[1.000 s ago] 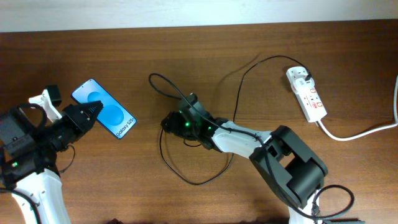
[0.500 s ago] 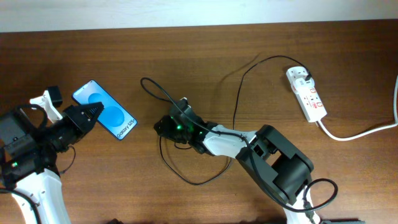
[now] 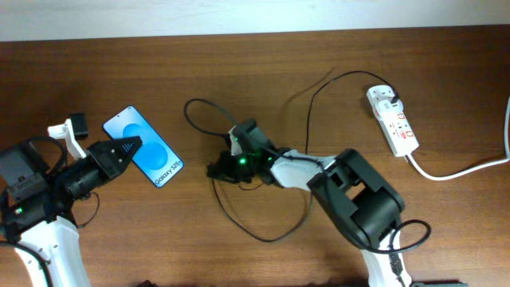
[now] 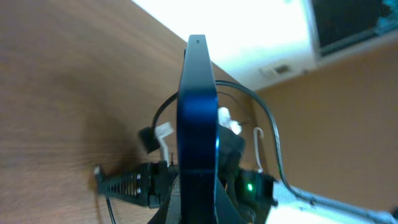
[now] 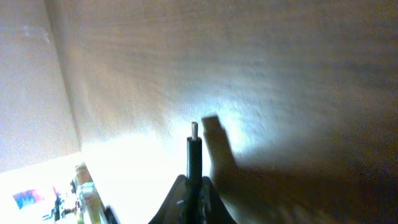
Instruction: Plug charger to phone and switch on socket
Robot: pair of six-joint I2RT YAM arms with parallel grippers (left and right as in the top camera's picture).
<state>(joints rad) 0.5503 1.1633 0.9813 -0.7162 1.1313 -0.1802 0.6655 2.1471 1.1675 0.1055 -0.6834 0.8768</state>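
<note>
The phone [image 3: 147, 155], blue screen up, hangs tilted over the left of the table with my left gripper [image 3: 134, 147] shut on its left long edge. The left wrist view shows the phone [image 4: 198, 118] edge-on between the left gripper's [image 4: 198, 208] jaws. The charger [image 3: 351, 73] is a thin black cable looping across the table from the socket [image 3: 394, 121] at the far right, where its plug sits. My right gripper [image 3: 215, 170] is shut on the cable's connector end. In the right wrist view the connector [image 5: 194, 148] sticks out past the right gripper [image 5: 194, 190], its small metal tip bare.
The socket's thick white cord [image 3: 462, 169] runs off the right edge. Slack cable loops lie in front of and behind the right gripper. The right arm [image 3: 362, 199] stretches across the table's middle. A white wall borders the far edge.
My right gripper has shut on the charger's connector, dragging the cable loop. The left gripper has carried the phone a little to the right, toward the right gripper.
</note>
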